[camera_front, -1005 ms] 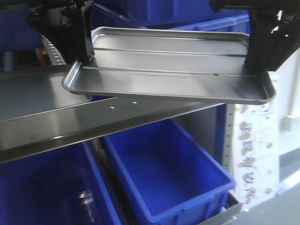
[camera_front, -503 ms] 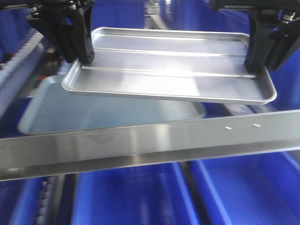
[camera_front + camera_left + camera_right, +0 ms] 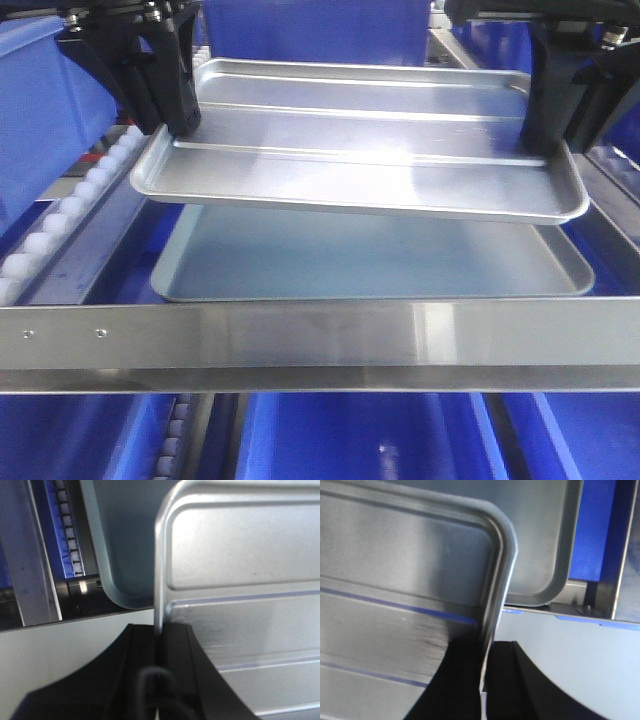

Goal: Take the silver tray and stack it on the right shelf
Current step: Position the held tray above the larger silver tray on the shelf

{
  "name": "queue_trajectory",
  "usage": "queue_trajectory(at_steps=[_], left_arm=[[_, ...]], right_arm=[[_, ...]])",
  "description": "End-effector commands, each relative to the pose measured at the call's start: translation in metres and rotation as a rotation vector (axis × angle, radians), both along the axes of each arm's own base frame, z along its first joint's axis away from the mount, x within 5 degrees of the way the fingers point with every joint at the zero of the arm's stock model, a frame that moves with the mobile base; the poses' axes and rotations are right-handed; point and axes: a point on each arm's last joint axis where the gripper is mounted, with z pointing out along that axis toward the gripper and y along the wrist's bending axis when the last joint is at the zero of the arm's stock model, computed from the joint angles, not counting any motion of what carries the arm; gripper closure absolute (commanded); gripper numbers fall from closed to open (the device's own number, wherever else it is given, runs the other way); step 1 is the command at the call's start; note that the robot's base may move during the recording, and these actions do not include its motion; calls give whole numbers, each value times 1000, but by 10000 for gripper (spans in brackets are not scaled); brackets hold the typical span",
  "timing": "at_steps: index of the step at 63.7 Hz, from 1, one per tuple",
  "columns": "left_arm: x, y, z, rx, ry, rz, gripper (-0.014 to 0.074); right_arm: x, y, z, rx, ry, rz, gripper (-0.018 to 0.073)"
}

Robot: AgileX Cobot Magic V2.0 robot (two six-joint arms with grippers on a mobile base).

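Note:
The shiny silver tray (image 3: 360, 160) hangs level in the air, held at both short ends. My left gripper (image 3: 182, 128) is shut on its left rim; in the left wrist view the black fingers (image 3: 172, 645) clamp the silver tray (image 3: 245, 590). My right gripper (image 3: 545, 140) is shut on the right rim, and the right wrist view shows the silver tray (image 3: 405, 565) pinched between dark fingers (image 3: 465, 680). Below it lies the right shelf, with its flat steel front bar (image 3: 320, 335) and white rollers (image 3: 70, 210).
A larger dull blue-grey tray (image 3: 370, 260) lies on the shelf directly under the held tray. Blue bins (image 3: 300, 25) stand behind and blue bins (image 3: 360, 435) sit below the front bar. Steel frame posts (image 3: 30, 570) flank the rollers.
The whole scene has shifted beneath the held tray: the front bar now lies level below it, and the blue-grey tray has moved from the left to directly under it.

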Motion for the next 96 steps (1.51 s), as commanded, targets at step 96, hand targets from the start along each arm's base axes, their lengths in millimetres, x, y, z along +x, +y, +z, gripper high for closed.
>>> queue_trajectory(at_steps=[96], left_arm=[[1, -1, 33, -71, -192, -83, 689]], right_arm=[[5, -1, 29, 13, -166, 46, 501]])
